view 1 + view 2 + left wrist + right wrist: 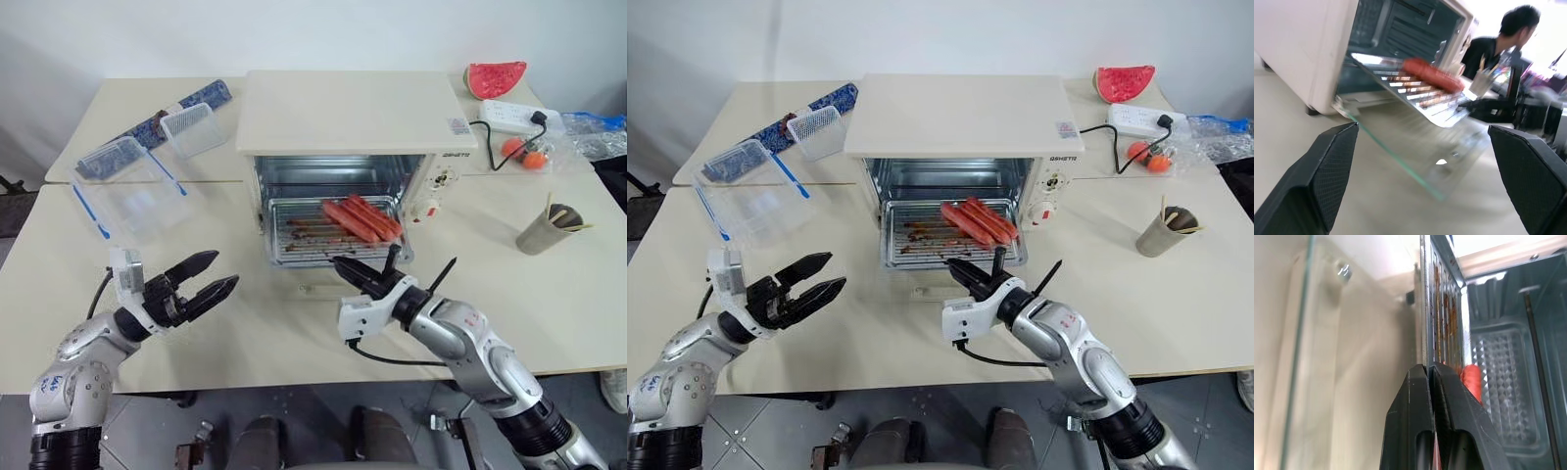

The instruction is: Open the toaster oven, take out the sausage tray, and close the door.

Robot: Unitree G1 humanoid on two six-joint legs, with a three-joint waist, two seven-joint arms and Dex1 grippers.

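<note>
The left gripper hovers over the near left part of the table with its two black fingers spread wide and nothing between them, aimed toward the toaster oven. The right gripper is pinched shut on the near rim of the sausage tray; in the right wrist view its fingers clamp the thin metal edge. The tray projects partway out of the oven cavity, above the door, which is folded down flat onto the table in front of the oven. Red sausages lie on the tray's right part. Clear plastic containers with blue clips stand on the table to the left of the oven. A paper cup stands to the right, and a watermelon slice lies at the far right corner. A person is visible in the left wrist view, beyond the oven.
</note>
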